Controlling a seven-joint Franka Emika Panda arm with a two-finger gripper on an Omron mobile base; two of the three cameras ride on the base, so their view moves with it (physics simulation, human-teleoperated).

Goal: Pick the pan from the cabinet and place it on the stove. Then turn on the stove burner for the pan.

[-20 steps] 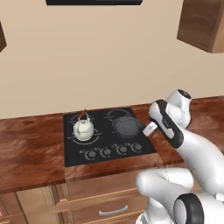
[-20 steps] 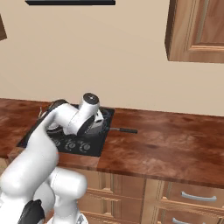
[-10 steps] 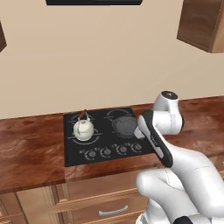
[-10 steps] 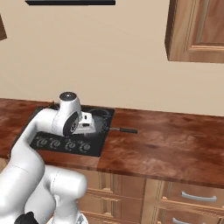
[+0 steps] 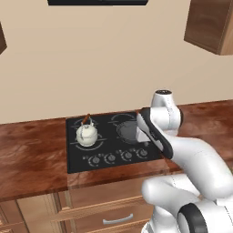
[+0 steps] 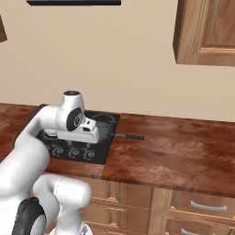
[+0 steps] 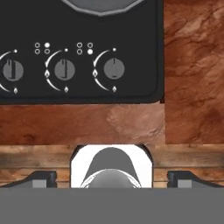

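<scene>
The pan (image 5: 126, 130) is dark and round and rests on the stove's (image 5: 77, 157) front right burner, partly hidden by my arm. Its thin black handle (image 6: 130, 136) sticks out over the counter. In the hand view my gripper (image 7: 112, 177) is open, with nothing between its fingertips (image 7: 42, 178). It hangs above the counter's front edge and looks down on three round knobs (image 7: 114, 68) along the stove's front right. The pan's rim (image 7: 103, 5) shows at the top of that view. The brown cabinet (image 6: 206, 32) hangs on the wall at upper right.
A small white kettle (image 5: 86, 134) stands on the stove's front left burner. Brown mottled counter (image 6: 183, 153) runs to both sides of the stove. Wooden drawers (image 6: 202, 206) with silver pulls lie below. A dark hood (image 5: 98, 2) hangs above.
My hand has moved slightly towards the stove's front right knobs, staying open. The pan and kettle have not moved.
</scene>
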